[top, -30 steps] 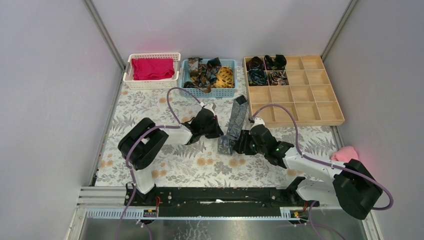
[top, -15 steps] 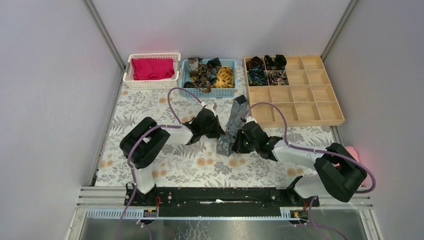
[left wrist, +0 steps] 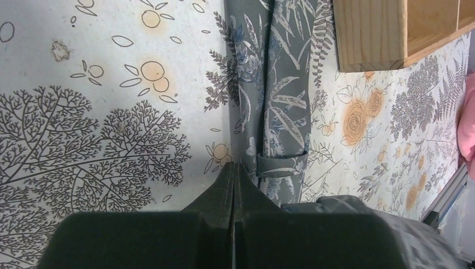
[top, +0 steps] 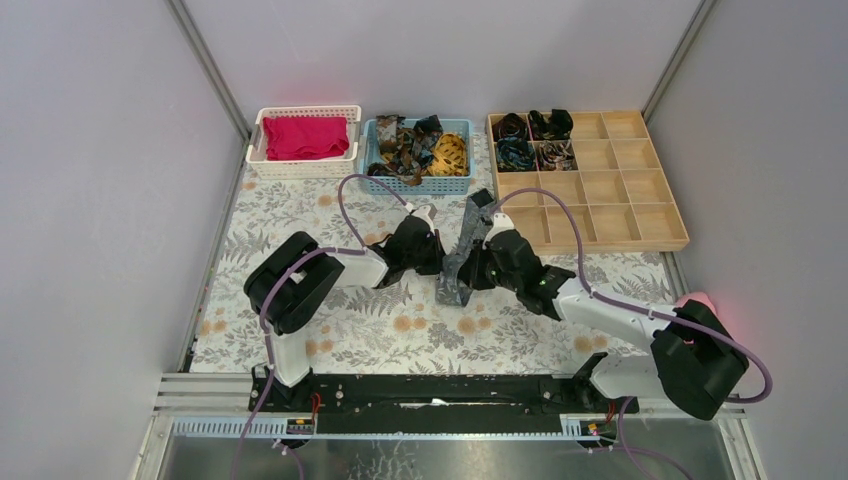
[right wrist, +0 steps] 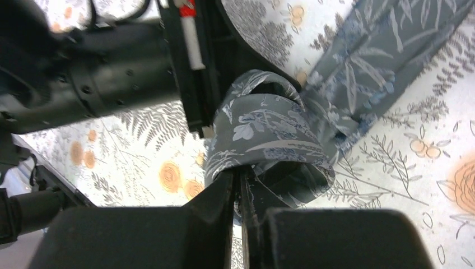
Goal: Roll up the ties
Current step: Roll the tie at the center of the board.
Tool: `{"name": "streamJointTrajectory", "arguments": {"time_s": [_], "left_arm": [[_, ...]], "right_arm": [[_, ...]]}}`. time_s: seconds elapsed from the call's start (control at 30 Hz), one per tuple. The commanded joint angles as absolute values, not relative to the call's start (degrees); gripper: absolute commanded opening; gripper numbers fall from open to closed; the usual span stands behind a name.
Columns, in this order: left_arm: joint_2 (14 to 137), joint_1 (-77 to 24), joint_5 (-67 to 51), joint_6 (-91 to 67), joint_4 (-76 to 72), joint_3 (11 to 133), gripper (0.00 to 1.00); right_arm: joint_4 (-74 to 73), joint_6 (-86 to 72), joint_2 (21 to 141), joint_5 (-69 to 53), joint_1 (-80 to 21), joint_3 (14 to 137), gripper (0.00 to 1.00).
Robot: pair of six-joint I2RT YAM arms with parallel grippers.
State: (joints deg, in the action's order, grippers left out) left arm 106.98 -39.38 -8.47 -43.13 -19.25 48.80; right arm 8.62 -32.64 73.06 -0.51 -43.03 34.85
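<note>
A grey leaf-patterned tie [top: 470, 235] lies as a strip on the flowered tablecloth, from the wooden tray's corner down towards the arms. Its near end is curled over into a loose loop [right wrist: 269, 131]. My right gripper [top: 467, 276] [right wrist: 240, 175] is shut on the fabric of that loop. The left gripper [top: 436, 264] [left wrist: 234, 168] is shut, its tip resting at the tie's left edge [left wrist: 274, 95] beside the keeper band, with nothing seen between its jaws. More ties fill a blue basket [top: 416, 185], and rolled ties [top: 516, 150] sit in the tray's far-left compartments.
The wooden compartment tray [top: 600, 244] [left wrist: 369, 33] stands at the far right, close to the tie's far end. A white basket [top: 300, 168] with magenta cloth sits far left. A pink cloth [top: 690, 302] lies at the right edge by the right arm.
My right gripper has closed on the tie's curled end and shifted a little up and left with it; its arm has swung. The left gripper stays shut in place.
</note>
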Motion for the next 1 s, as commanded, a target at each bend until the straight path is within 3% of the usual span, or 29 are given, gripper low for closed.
{"name": "streamJointTrajectory", "arguments": {"time_s": [0.0, 0.53, 0.8, 0.97], "left_arm": [[112.06, -39.81, -6.99, -40.61, -7.38, 45.66, 0.00], [111.82, -38.94, -7.47, -40.63, -8.14, 44.49, 0.00], [112.04, -38.58, -7.96, -40.60, -8.64, 44.30, 0.00], [112.00, -38.47, -8.85, -40.78, -8.92, 44.06, 0.00]], "right_arm": [[12.30, -30.49, 72.46, 0.11, -43.42, 38.07, 0.08], [25.00, -35.39, 85.72, -4.83, -43.59, 32.61, 0.08], [36.39, -43.92, 86.12, -8.92, -44.10, 23.74, 0.08], [33.40, -45.08, 82.46, -7.91, -44.30, 22.78, 0.10]]}}
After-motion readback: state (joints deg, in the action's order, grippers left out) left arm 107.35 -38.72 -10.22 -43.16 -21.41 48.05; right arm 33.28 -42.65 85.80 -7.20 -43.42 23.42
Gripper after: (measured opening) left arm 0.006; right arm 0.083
